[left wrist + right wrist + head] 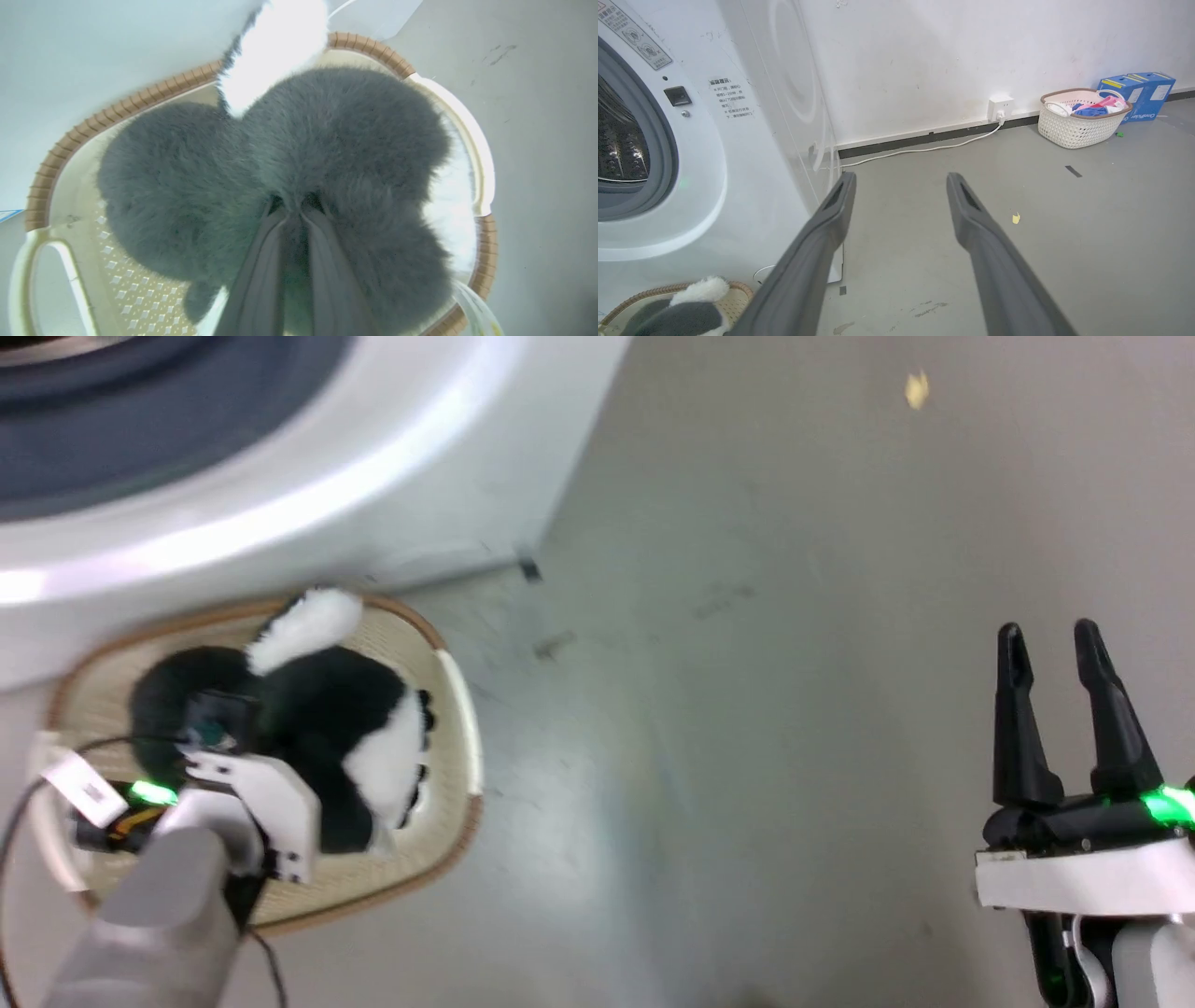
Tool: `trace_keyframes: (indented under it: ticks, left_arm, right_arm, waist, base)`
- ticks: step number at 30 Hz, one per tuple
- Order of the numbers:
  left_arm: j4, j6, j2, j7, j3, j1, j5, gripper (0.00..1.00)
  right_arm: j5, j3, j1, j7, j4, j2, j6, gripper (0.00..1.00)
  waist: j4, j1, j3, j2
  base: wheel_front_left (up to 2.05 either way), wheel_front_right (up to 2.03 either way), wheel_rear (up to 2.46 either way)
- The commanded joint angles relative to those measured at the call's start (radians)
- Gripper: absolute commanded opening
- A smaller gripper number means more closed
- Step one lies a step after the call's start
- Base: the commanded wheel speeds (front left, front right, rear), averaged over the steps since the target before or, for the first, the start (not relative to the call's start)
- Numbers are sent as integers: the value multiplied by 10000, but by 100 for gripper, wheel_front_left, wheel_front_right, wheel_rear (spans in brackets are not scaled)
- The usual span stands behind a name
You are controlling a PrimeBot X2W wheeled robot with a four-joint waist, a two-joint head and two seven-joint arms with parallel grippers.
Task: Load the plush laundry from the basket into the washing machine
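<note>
Plush (317, 709) lay in basket (464, 728), unlifted; washer (280, 476) not loaded. L claw (294, 205) pinched fur; R claw (1050, 649) wide, empty.

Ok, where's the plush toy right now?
Head view, lower left: the plush toy sits in the basket before the washing machine, left hand pinching its fur.

we saw a grey floor (794, 728) carrying the washing machine (327, 476), the basket (392, 870) just beside it, and a yellow scrap (917, 389) well apart.
</note>
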Motion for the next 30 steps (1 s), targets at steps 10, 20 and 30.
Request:
trace_keyframes:
  ticks: [10, 20, 30]
  left_arm:
    - [-1722, -29, -635, -480, 600, 1257, -228, 0]
    - [-6269, 617, -641, -485, 2841, 3128, 806, 0]
    - [-10240, 65, -797, -486, 5666, 3353, 2058, 0]
  right_arm:
    - [-795, -326, 664, -44, 116, -1, -9, 100]
    - [-845, -525, 775, -44, 147, -1, -9, 100]
    - [-667, -349, 453, -44, -199, -1, -9, 100]
  waist:
    - [1720, 0, -2568, -1]
    - [2096, 0, -3004, -1]
    - [1677, 0, -1685, -1]
  base:
    - [0, 0, 0]
    - [0, 0, 0]
    - [0, 0, 0]
